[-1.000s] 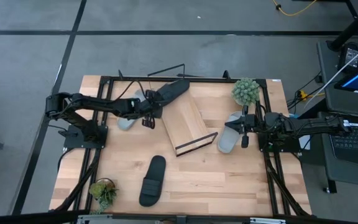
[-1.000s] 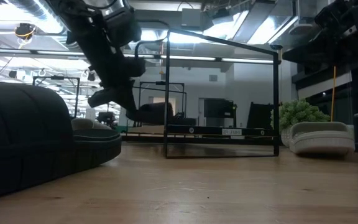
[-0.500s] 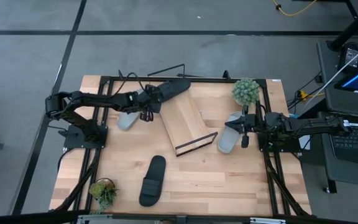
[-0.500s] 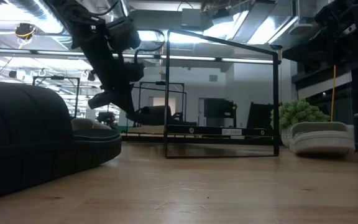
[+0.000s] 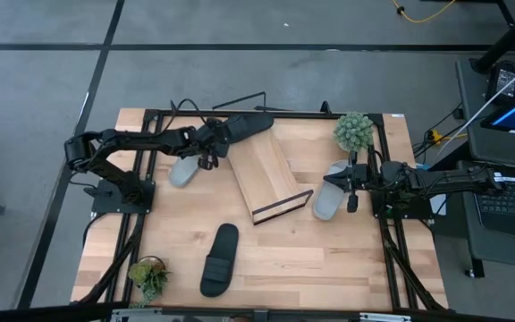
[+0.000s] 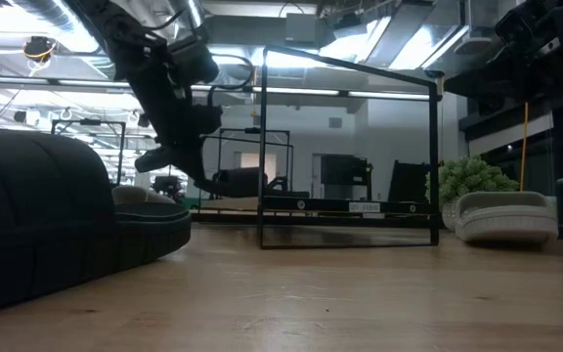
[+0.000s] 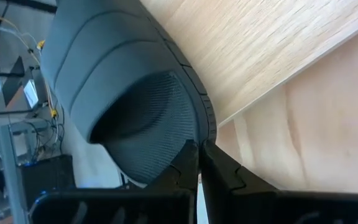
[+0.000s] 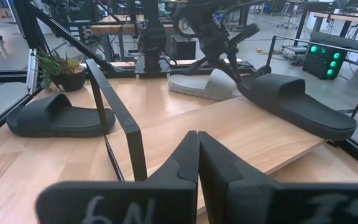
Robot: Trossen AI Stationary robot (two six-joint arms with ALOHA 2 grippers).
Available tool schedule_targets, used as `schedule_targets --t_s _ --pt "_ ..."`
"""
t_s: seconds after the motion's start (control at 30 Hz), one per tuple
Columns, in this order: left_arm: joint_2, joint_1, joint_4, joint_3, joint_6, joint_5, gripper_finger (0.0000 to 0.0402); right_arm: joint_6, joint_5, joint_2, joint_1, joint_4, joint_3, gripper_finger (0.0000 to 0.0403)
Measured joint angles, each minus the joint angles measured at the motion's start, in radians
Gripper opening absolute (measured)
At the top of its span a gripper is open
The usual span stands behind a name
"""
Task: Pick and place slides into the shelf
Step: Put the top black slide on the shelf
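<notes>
Left end effector [image 5: 211, 143] has pulled back toward its own side over the last sec, and the black slide [image 5: 244, 127] it's working w/ now lies at the far upper corner of the shelf [image 5: 266, 174], toe end hanging off the board's edge. In the left wrist view the fingers [image 7: 191, 168] look pinched together right at the slide's toe rim, touching it, but I can't tell for sure if they're clamped on it or just closed beside it. Judging from that, this slide is about placed, prob. being nudged or let go. Right end effector [image 5: 350, 186] hasn't moved, fingers closed on nothing, parked just beside a grey slide [image 5: 331, 191] near the shelf's dark front edge. Other grey slide [image 5: 183, 168] sits on the desk [image 5: 329, 259] under the left arm; second black slide [image 5: 220, 259] lies well apart near the front. So three left to shelve.
</notes>
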Motion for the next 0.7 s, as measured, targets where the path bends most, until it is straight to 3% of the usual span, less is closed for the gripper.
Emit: schedule_targets --t_s 0.2,0.4,0.7 --pt "0.000 0.030 0.000 0.000 -0.044 0.005 0.0000 0.001 0.000 0.000 0.000 0.000 0.000 0.0007" --pt "0.002 0.055 0.000 0.000 -0.081 0.089 0.0000 0.002 0.000 0.000 0.000 0.004 0.000 0.0007" --pt "0.009 0.067 0.004 0.000 -0.098 0.081 0.0000 0.002 0.000 0.000 0.000 0.016 0.000 0.0007"
